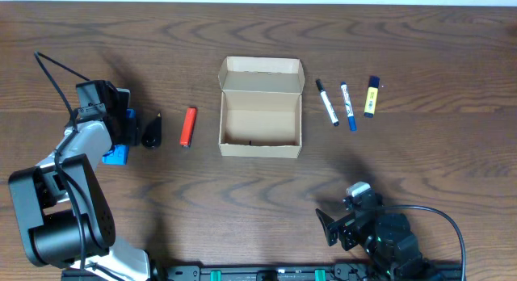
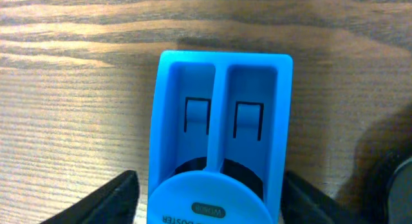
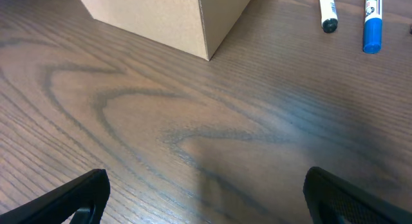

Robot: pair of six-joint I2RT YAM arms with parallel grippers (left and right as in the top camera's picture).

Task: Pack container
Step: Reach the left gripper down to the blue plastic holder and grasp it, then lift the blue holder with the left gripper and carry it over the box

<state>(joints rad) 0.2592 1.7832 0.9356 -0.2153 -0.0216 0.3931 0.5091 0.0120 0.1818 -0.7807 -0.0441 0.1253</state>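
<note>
- One pick starting: left hand [image 2: 212,198] straddles blue block [image 2: 219,114], maybe a duster; clamp cannot be told.
- Right hand [image 3: 206,198] apart.
- Next: grip, lift into container [image 1: 260,119].

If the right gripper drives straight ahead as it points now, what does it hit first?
Probably the table top, short of the cardboard box; only bare table lies before it, though depth is unclear.

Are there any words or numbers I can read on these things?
Nothing reads clearly.
Blue plastic piece: oval label and the print below it are blurred and cut off.
Blue marker: print too small.
Yellow highlighter: label too small.
Cardboard box: no writing visible.
</note>
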